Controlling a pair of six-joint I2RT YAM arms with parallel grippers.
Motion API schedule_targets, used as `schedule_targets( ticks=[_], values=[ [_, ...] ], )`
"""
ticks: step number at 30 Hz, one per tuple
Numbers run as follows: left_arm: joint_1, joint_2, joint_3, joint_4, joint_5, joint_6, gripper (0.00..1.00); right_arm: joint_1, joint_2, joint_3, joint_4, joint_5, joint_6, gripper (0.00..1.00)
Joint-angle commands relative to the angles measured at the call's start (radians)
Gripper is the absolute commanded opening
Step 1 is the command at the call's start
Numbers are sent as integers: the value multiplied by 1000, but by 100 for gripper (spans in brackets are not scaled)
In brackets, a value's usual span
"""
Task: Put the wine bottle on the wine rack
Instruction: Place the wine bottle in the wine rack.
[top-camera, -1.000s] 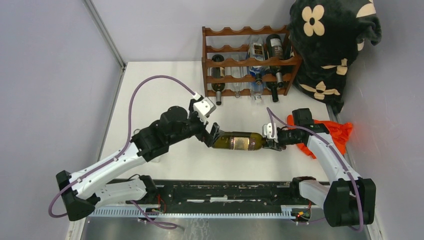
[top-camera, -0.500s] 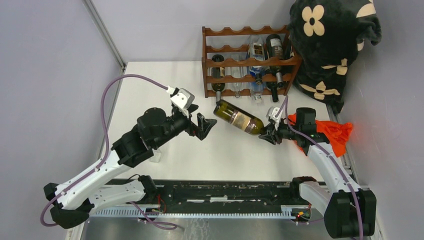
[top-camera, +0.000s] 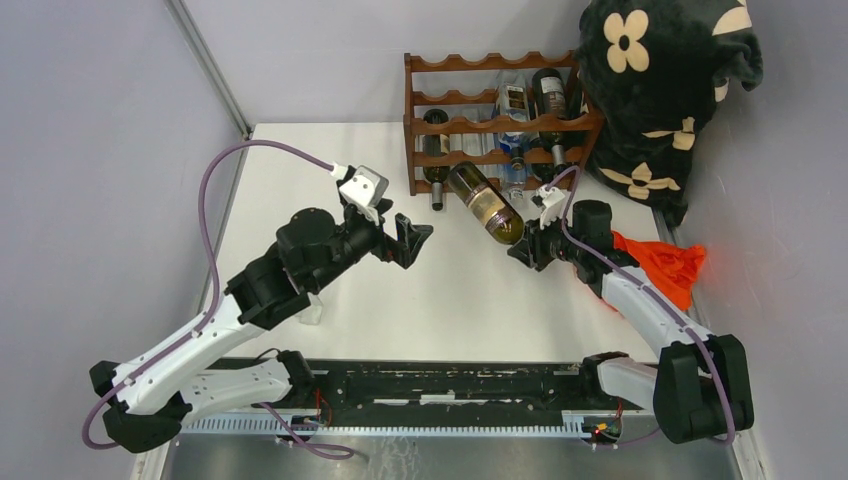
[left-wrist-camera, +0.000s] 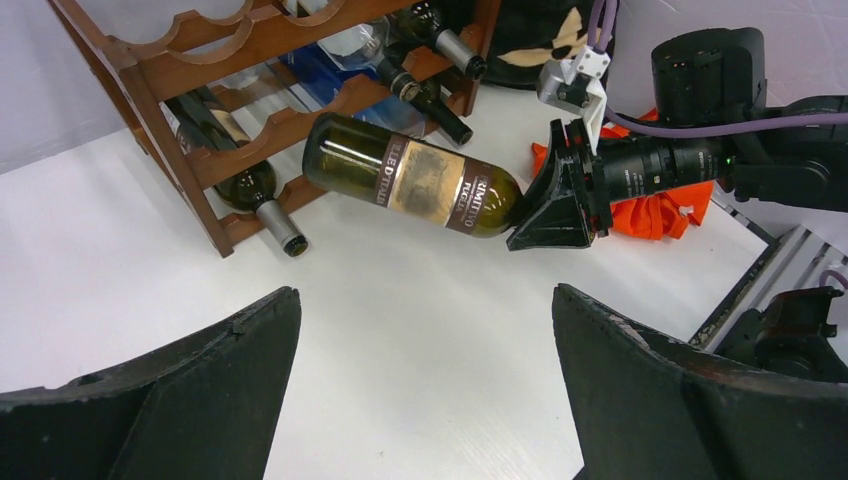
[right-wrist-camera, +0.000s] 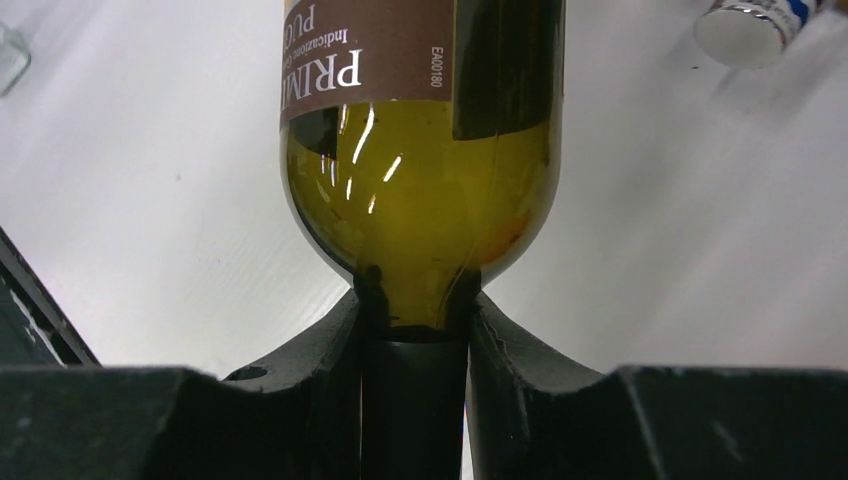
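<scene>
A: Where is the wine bottle (top-camera: 485, 203)?

B: Lifted off the table (top-camera: 300, 170), straight out ahead of the right gripper (top-camera: 522, 245). Its jaws are clamped on the neck, and nothing else carries the bottle. The left gripper (top-camera: 415, 240) hangs well apart from it, fingers spread wide and empty.

A: Which way does it point?

B: Base first, away from the right gripper and toward the wine rack (top-camera: 410, 120), with the neck back between the fingers. The long axis runs in line with that gripper and meets the rack front on a slant, not square.

A: The risk?

B: The heavy body overhangs a grip on the slim neck alone, so it may sag or twist in the jaws. On that slant, the base could also strike a scalloped rail or the stored bottles (top-camera: 436, 150) just beyond it — jamming or knocking them.
</scene>
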Motion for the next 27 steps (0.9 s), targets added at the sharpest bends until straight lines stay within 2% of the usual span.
schedule_targets(
  ticks=[1, 7, 27],
  values=[
    [3, 7, 50, 25, -43, -19, 100, 18, 1, 116, 200, 87, 182, 0],
    [4, 8, 50, 35, -49, -7, 100, 46, 32, 164, 186, 197, 252, 0],
    [3, 10, 41, 38, -38, -12, 100, 146, 186, 338, 256, 422, 402, 0]
  ],
)
